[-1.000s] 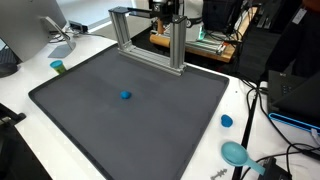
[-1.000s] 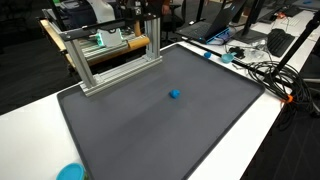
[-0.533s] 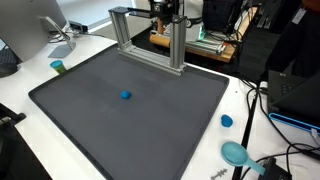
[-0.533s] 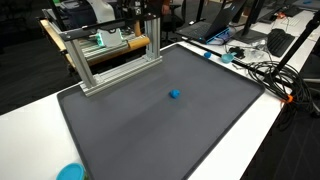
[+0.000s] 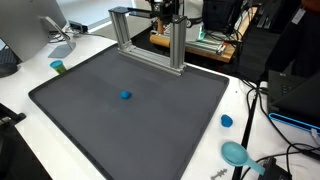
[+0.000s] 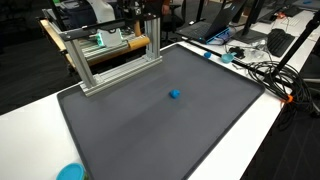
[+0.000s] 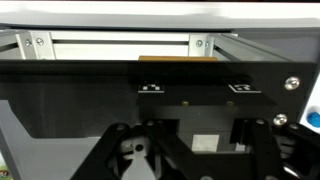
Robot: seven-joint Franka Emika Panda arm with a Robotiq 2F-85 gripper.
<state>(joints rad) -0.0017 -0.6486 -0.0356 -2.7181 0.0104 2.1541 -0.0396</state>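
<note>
While hanging by the far frame (image 5: 178,48), the gripper (image 5: 166,13), spread or pinched I cannot tell, is probably closing where it is

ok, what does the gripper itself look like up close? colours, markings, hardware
In the wrist view the gripper is matte black. A wide flat bar carries two small white markings, with silver screws at one end. Angular black links sit below it. No cables or sleeves show. In an exterior view the arm is only a dark shape behind the metal frame.
</note>
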